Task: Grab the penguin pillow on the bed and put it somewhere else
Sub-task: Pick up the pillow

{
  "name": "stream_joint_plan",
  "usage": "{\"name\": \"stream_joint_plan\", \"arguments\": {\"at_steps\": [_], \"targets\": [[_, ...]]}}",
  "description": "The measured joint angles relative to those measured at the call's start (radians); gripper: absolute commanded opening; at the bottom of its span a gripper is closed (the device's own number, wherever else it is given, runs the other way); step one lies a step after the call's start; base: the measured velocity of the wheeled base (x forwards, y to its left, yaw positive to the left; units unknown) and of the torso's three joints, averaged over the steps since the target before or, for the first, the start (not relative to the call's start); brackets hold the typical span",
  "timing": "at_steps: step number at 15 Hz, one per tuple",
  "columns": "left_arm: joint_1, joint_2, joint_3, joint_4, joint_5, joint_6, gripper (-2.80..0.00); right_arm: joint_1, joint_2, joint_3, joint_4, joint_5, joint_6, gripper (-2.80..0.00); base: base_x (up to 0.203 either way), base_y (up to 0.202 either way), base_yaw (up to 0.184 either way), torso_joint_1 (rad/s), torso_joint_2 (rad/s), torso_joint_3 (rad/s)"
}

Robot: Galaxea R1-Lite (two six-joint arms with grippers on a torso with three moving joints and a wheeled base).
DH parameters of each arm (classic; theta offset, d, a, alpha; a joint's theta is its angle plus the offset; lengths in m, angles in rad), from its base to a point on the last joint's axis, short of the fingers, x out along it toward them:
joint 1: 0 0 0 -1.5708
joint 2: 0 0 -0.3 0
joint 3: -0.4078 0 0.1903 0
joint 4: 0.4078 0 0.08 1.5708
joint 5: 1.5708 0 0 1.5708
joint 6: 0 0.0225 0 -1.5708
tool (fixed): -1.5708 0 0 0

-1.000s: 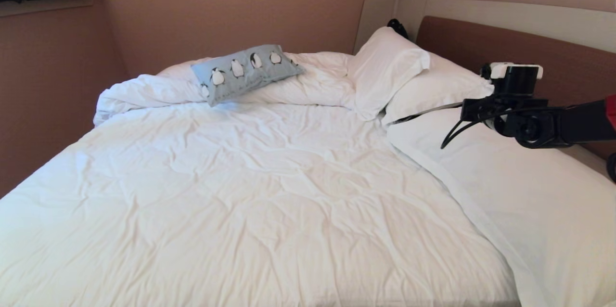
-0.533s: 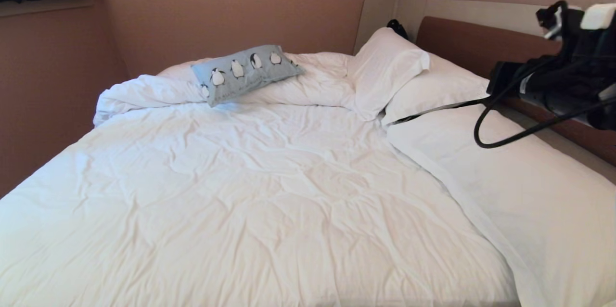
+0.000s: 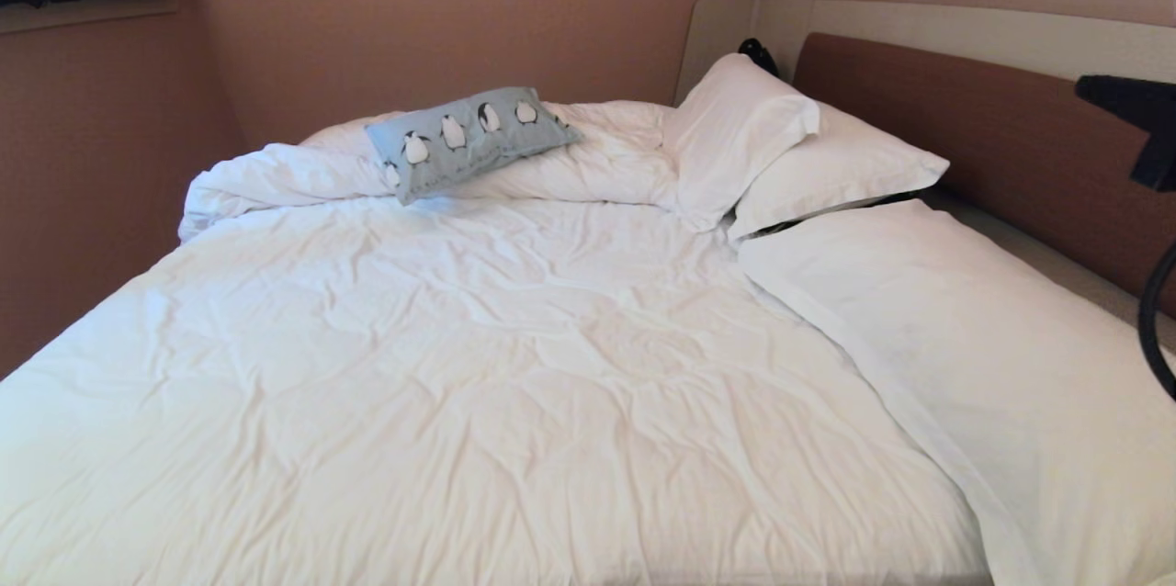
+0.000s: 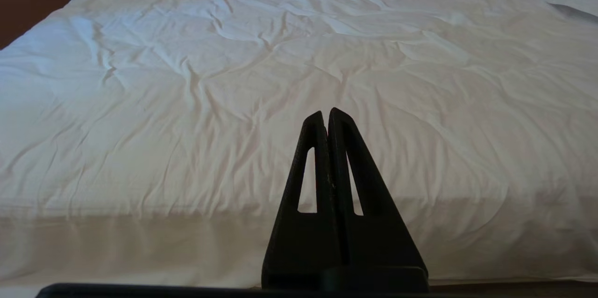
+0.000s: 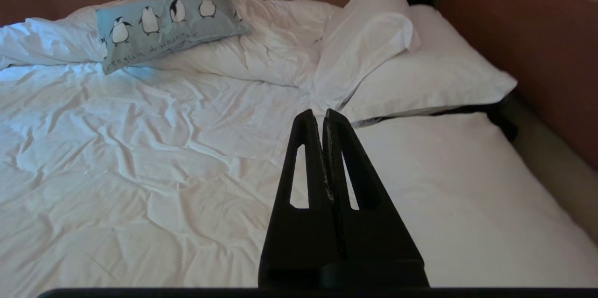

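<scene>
The penguin pillow, light grey-blue with a row of black-and-white penguins, lies on the bunched duvet at the far left of the bed. My right gripper is shut and empty, held in the air on the bed's right side and pointing across toward the white pillows, far from the penguin pillow. Only a black piece of the right arm shows at the right edge of the head view. My left gripper is shut and empty, low at the near edge of the bed.
Two plain white pillows lean by the brown headboard, and a large flat one lies at the right. A small black object sits behind the pillows. Pink walls close the far and left sides.
The right arm has swung up and to the right, from in front of the white pillows almost out of the head view. The penguin pillow has not moved.
</scene>
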Motion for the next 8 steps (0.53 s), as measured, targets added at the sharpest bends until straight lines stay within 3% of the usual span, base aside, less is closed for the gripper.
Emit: {"name": "stream_joint_plan", "arguments": {"at_steps": [8], "targets": [[0.0,0.0,0.0,0.0,0.0,0.0,-2.8,0.001,-0.325,0.08,0.001,0.002,-0.147,-2.8,0.0,0.0,0.0,0.0,0.0,0.0]]}}
